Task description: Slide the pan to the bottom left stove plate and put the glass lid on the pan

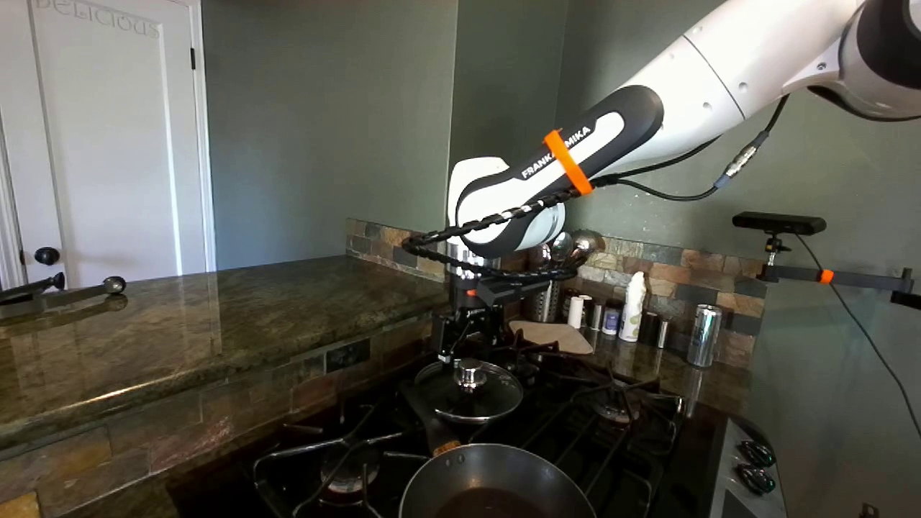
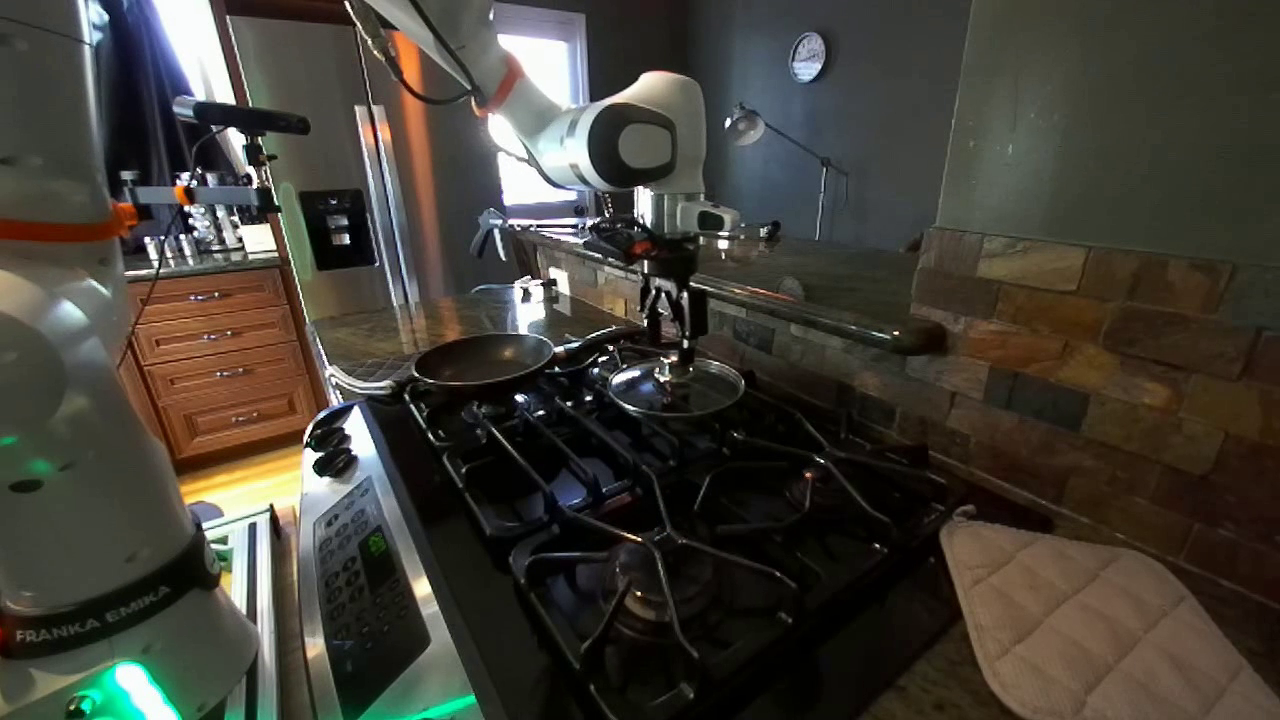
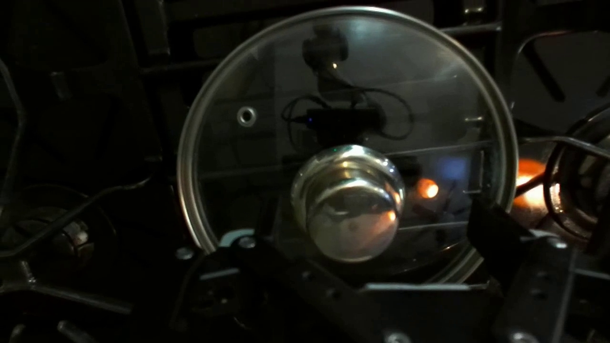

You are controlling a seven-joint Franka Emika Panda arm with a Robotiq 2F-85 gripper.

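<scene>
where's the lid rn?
In an exterior view, the lid lies on the stove, to the picture's right of the pan and just under the claw. In the wrist view it fills the middle.

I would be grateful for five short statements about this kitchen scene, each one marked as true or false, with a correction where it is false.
1. The glass lid has a shiny metal knob. True.
2. The lid covers the pan. False: the pan is uncovered, and the lid is beside it.
3. The tool is open and over the lid. True.
4. A potholder lies in the pan. False: the potholder lies beside the stove.
5. A round wall clock shows in an exterior view. True.
</scene>
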